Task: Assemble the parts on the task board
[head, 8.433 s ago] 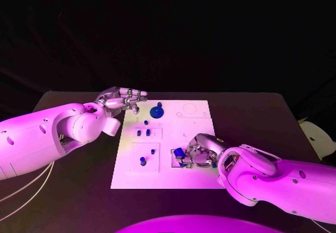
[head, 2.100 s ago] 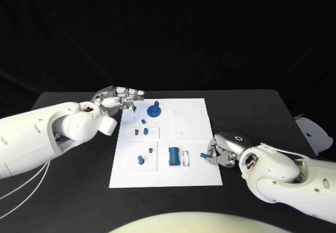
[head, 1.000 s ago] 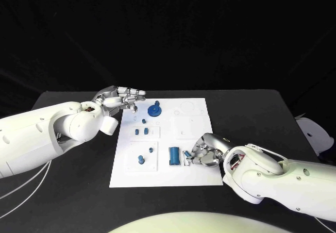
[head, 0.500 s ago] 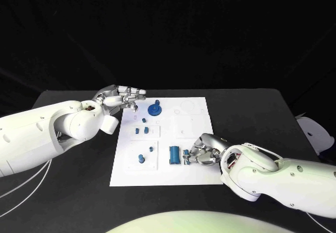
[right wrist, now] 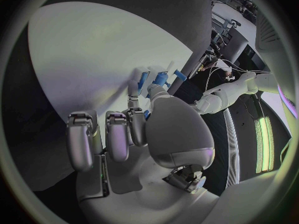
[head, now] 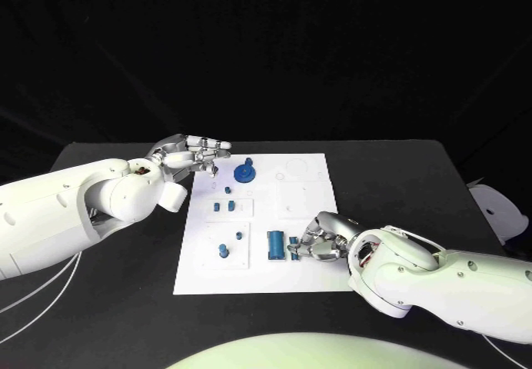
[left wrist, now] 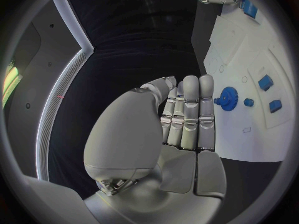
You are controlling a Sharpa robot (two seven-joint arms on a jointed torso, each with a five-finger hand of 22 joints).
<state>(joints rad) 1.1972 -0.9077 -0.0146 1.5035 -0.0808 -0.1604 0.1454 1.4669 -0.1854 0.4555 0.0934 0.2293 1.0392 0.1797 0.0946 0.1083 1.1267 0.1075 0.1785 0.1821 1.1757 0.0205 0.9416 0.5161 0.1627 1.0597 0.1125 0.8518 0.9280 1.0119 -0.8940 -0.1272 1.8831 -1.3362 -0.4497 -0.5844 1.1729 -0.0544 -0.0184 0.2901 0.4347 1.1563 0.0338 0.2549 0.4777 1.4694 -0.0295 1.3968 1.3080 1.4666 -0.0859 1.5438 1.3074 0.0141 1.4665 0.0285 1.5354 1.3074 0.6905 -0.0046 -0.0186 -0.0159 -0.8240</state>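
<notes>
The white task board [head: 299, 280] lies mid-table. At its near right my right hand [head: 323, 244] presses on a small blue part [head: 295, 247] right beside an upright blue block [head: 275, 244]. In the right wrist view the fingertips [right wrist: 132, 91] press toward the blue pieces [right wrist: 161, 78] on the board [right wrist: 87, 59]. My left hand [head: 195, 157] hovers at the board's far left corner, its fingers [left wrist: 189, 112] straight, side by side and holding nothing. A blue gear [head: 245, 176] [left wrist: 228, 95] lies close to it.
Two small blue parts [head: 225, 206] stand in a recess left of centre, another [head: 227, 190] lies just beyond them, and two more [head: 223, 250] sit in the near left recess. Black table [head: 122, 300] surrounds the board. A pale object [head: 496, 214] sits at the right edge.
My right hand has carried the small blue part leftward from the board's right edge to just beside the blue block. The left hand has stayed put.
</notes>
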